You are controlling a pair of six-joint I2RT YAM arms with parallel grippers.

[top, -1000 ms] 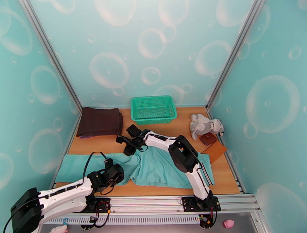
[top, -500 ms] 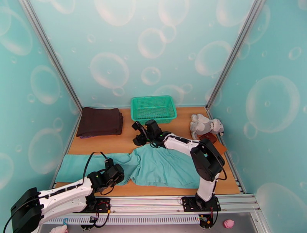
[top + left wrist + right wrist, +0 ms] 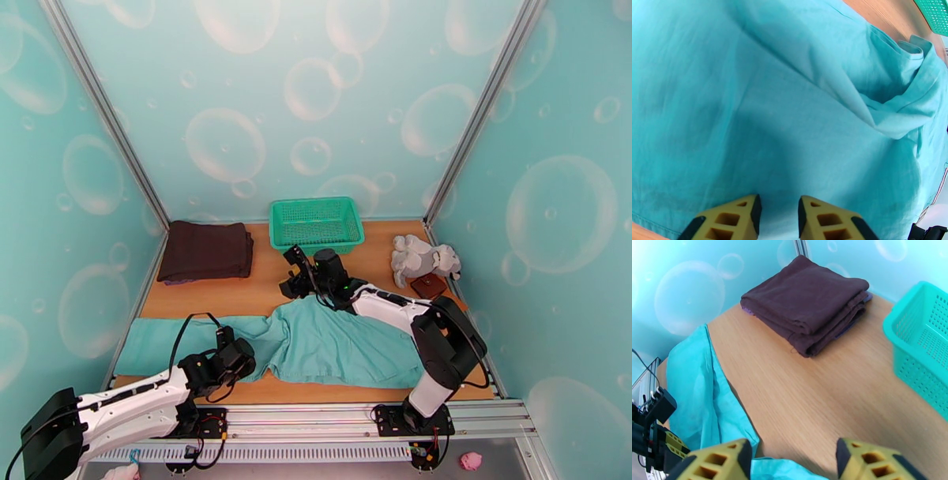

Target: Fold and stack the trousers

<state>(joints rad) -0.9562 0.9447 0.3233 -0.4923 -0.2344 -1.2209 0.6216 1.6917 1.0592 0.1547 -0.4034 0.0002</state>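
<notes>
**A:** While looking down from above, where to find the trousers (image 3: 332, 347)?

**B:** Spread flat along the near part of the table (image 3: 237, 296), long axis running left to right. Wider part toward the right, legs reaching far to the left.

**A:** And which way from the right gripper (image 3: 794, 461)?

**B:** Toward the near side, just beside it. Hovers over bare wood at the far edge of the cloth, about the middle of its length. Fingers (image 3: 723, 461) spread wide, nothing between them.

**A:** And the left gripper (image 3: 778, 213)?

**B:** Low over the near edge, left of the middle, directly above the cloth. Fingertips close together with a narrow gap. Not pinching the fabric.

**A:** Poses of the arms?

**B:** Right one folded out to the right at the elbow, forearm stretched back to the left and far, wrist tipped down. Left one lying low, reaching in from the left corner.

**A:** So, nearer to what?

**B:** Right to the far edge, left to the near edge. Probably a fold across the long axis, needing both
</notes>
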